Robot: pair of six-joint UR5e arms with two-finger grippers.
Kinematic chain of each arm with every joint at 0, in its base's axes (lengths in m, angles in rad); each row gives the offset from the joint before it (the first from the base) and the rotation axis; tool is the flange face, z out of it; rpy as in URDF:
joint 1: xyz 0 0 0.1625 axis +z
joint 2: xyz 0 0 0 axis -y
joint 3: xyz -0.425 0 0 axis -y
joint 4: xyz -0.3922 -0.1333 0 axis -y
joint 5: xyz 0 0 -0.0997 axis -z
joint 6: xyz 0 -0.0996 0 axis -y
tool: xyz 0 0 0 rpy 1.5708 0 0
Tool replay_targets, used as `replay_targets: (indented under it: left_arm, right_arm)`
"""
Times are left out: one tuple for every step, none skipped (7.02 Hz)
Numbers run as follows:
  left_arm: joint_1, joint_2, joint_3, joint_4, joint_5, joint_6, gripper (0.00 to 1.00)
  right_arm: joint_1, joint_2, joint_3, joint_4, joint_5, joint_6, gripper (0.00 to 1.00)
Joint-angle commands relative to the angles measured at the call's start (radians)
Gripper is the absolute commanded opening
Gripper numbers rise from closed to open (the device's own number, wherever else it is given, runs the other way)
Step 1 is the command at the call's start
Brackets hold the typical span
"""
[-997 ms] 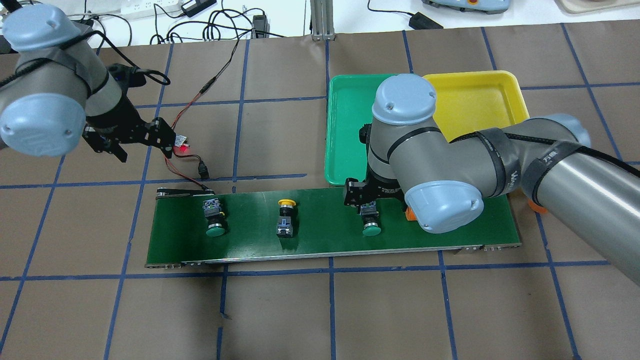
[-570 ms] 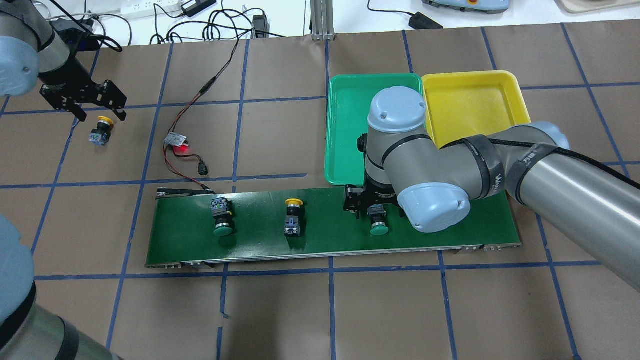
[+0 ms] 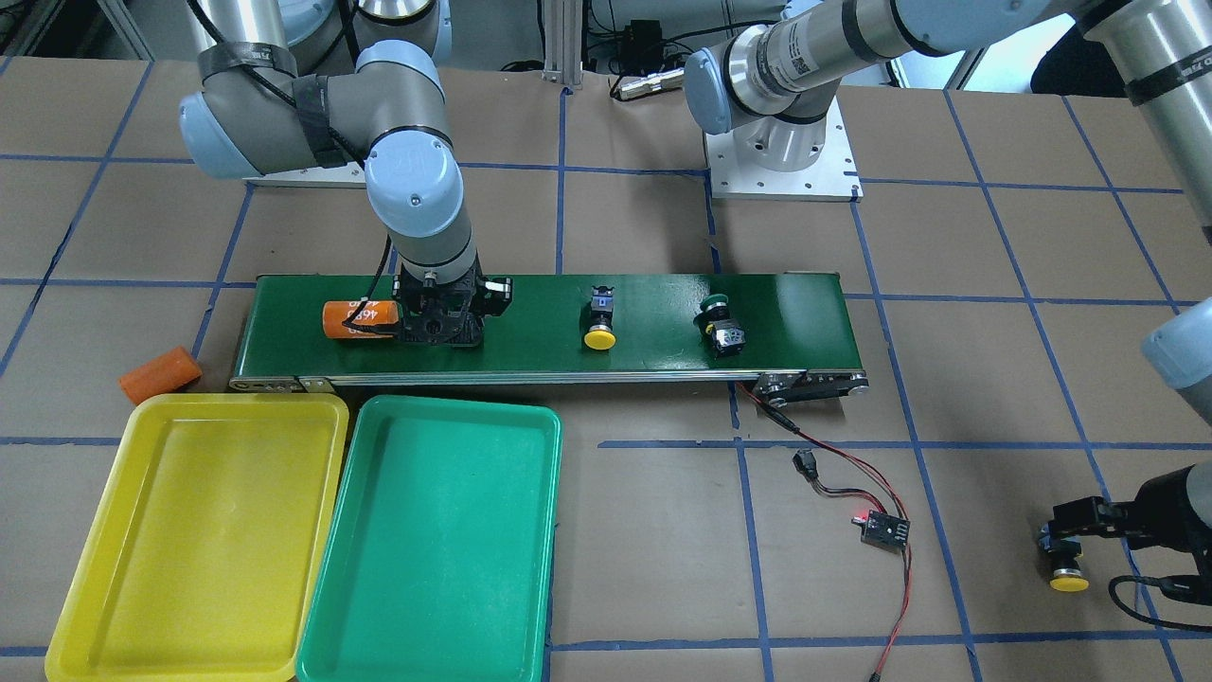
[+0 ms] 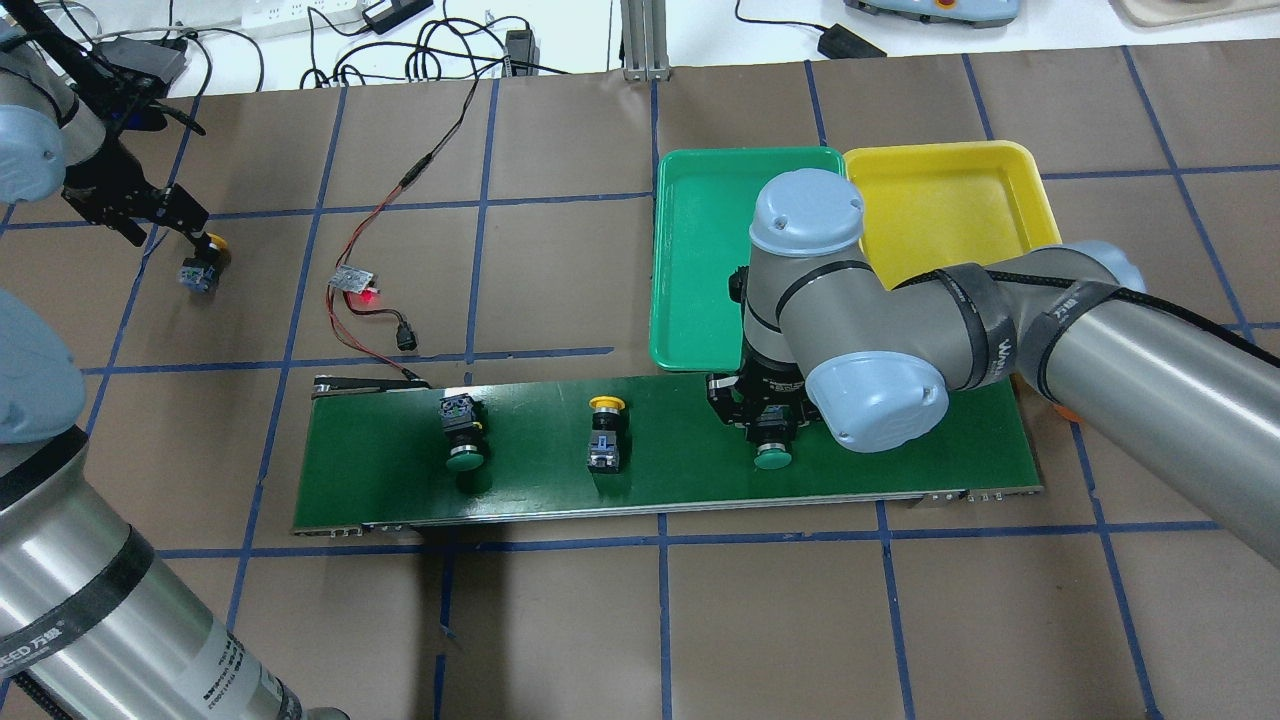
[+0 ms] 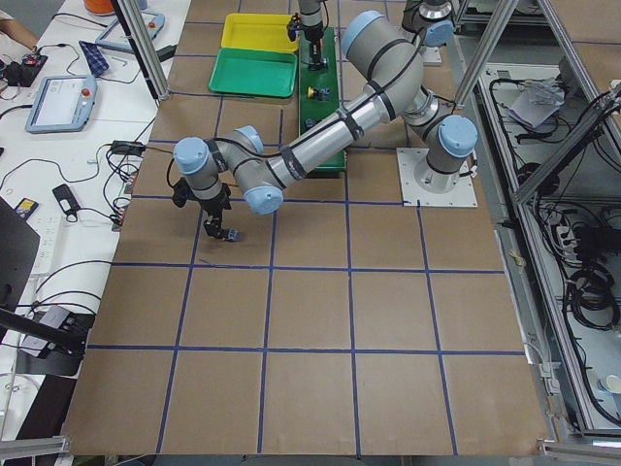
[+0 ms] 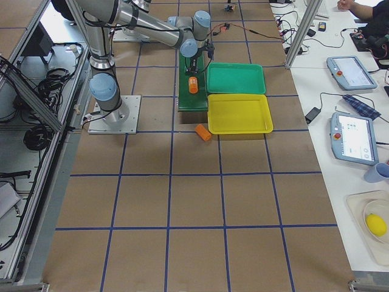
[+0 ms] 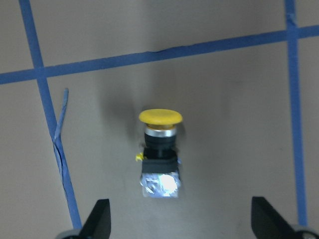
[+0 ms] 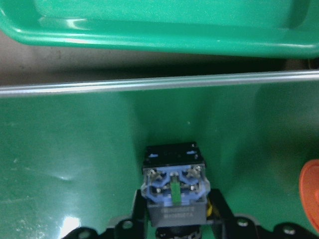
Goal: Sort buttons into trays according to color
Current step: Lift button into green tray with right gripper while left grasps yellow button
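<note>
Nearest us, along the long green conveyor belt (image 4: 380, 470), we see three buttons lying on their sides. At the right arm's end, the right gripper (image 4: 768, 432) is closing its fingers (image 8: 218, 219) around a green button (image 4: 773, 458). That button's cap points toward us and its contact block toward the trays. Just beside the right gripper, on the side away from the other buttons, lies an orange cylinder (image 3: 358, 318). Further left on the belt sits the belt's yellow button (image 4: 604, 435), cap turned away from us. Left again is the free green button (image 4: 463, 435), cap toward us, and both are apart from any gripper. Beyond the belt's left end, a small wired board (image 4: 355, 282) glows red on the table. Farther back, the green tray (image 4: 690, 250) and the yellow tray (image 4: 940, 210) stand side by side with rims touching, just behind the belt's right half. Far to the left, the left gripper (image 7: 182, 224) hangs over the table's yellow button (image 7: 159, 154), which lies on its side. Its fingers (image 7: 99, 221) are spread wide and touch nothing.
</note>
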Motion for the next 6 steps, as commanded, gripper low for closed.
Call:
replay_targets:
  left_arm:
    - [0.003, -0.036, 0.002, 0.003, 0.004, 0.009, 1.00]
    - [0.004, -0.053, -0.001, 0.003, 0.004, 0.009, 1.00]
    - [0.001, -0.056, -0.002, 0.003, -0.002, 0.009, 0.57]
    - [0.000, -0.058, -0.002, 0.003, -0.001, 0.010, 0.20]
    - [0.000, -0.062, -0.004, 0.003, -0.001, 0.009, 0.15]
    - [-0.008, -0.044, 0.005, -0.002, -0.001, -0.002, 0.00]
  right_arm:
    - [-0.008, -0.021, -0.049, 0.027, -0.002, 0.007, 0.00]
    - [-0.010, -0.037, -0.122, 0.054, -0.017, 0.009, 0.00]
    - [-0.028, -0.025, -0.199, 0.036, -0.028, 0.010, 0.00]
    - [-0.045, 0.029, -0.271, 0.036, -0.028, 0.010, 0.00]
    - [-0.051, 0.082, -0.323, 0.007, -0.028, 0.007, 0.00]
    - [-0.053, 0.168, -0.351, -0.078, -0.028, 0.012, 0.00]
